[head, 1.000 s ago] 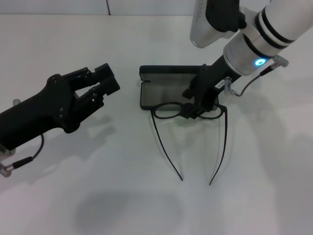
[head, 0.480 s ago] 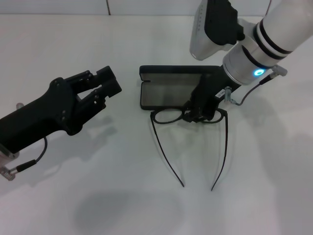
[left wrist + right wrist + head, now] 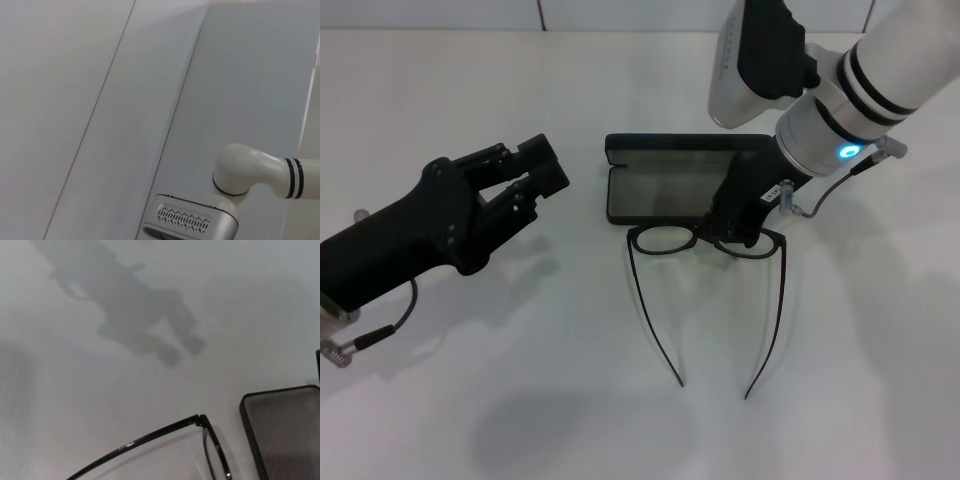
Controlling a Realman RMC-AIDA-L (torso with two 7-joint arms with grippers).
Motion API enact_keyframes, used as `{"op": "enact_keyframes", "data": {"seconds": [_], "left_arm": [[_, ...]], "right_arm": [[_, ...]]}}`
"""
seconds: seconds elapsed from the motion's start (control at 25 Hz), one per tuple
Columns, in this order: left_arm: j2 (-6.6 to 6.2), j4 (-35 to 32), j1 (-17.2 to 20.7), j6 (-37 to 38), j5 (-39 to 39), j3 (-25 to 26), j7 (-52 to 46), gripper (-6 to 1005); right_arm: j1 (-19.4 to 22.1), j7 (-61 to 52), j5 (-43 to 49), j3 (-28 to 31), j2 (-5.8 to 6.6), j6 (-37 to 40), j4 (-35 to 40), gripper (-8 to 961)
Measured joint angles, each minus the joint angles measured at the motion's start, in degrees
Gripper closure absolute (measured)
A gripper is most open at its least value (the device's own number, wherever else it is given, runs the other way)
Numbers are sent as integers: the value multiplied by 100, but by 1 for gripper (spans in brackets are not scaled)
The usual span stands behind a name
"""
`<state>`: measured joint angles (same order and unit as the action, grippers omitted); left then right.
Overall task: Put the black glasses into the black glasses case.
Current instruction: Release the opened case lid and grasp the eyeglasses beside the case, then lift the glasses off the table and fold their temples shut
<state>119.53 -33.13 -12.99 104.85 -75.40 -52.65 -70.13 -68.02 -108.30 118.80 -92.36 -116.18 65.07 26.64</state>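
Thin black-framed glasses (image 3: 705, 240) w/ clear oval lenses sit on the white table (image 3: 620, 420), front just near-side of the open rectangular black glasses case (image 3: 670, 180), grey lining up; temples spread wide toward you. Right gripper (image 3: 735, 228) is down on the frame's right half by the bridge; can't tell if its jaws are pinching or just resting.

Left gripper (image 3: 525, 172) hovers left of case, jaws part open, empty.

Risks for you: temples unfolded, so they'd overhang the case; a thin-frame grip may slip or twist; pushing could shove the case away.
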Motion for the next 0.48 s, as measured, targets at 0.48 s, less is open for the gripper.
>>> {"op": "enact_keyframes", "data": {"seconds": [0.48], "left_arm": [[-70,-1,58,525,119,0,-15,805]], "right_arm": [[1376,-185,-288,130,15,64,1975,900]]}}
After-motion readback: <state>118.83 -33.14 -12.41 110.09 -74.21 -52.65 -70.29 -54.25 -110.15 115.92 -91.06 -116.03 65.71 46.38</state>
